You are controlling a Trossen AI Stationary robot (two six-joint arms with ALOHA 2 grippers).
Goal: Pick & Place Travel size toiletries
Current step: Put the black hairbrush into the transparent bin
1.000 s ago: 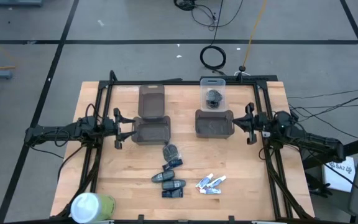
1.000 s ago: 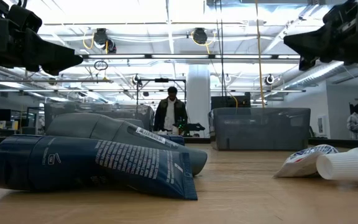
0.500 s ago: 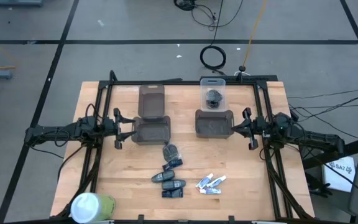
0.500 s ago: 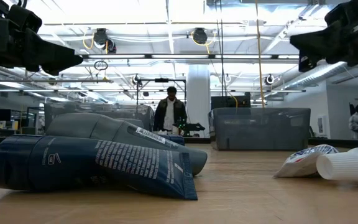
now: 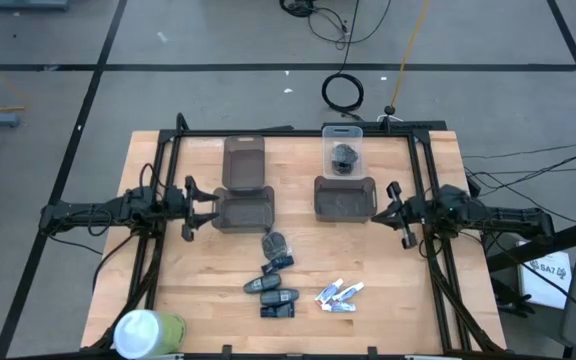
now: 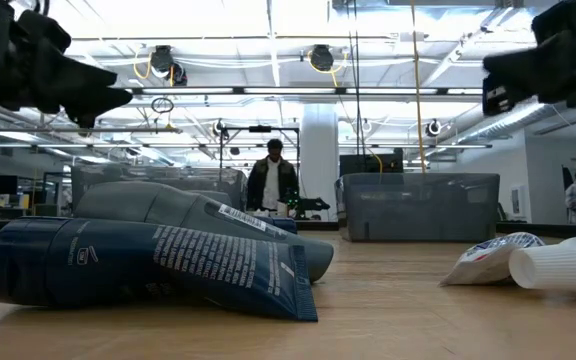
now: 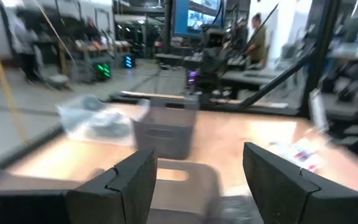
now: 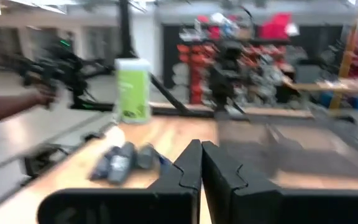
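Toiletries lay in two loose groups near the front edge of the tabletop: dark oblong pieces with blue accents clustered toward the middle of that edge, a dark grey lump just behind them, and little white tubes beside them toward the right edge. We read this spread as a starting layout, each item lying flat and reachable from above. None of them was in either gripper.

We saw two grey bins side by side across the middle of the tabletop, one near each arm, with a third grey tray behind the left one and a clear bin at the back edge that already held a dark lump. We judged that the bins were set between the arms so either arm could drop into one without reaching across.

Our left gripper hung at the left grey bin's outer side with its jaws spread wide and nothing between them, which we took for a ready stance. Our right gripper hovered beside the right grey bin, jaws pressed together and empty. A white-and-green cylinder stood at the front left corner, well apart from the small items.
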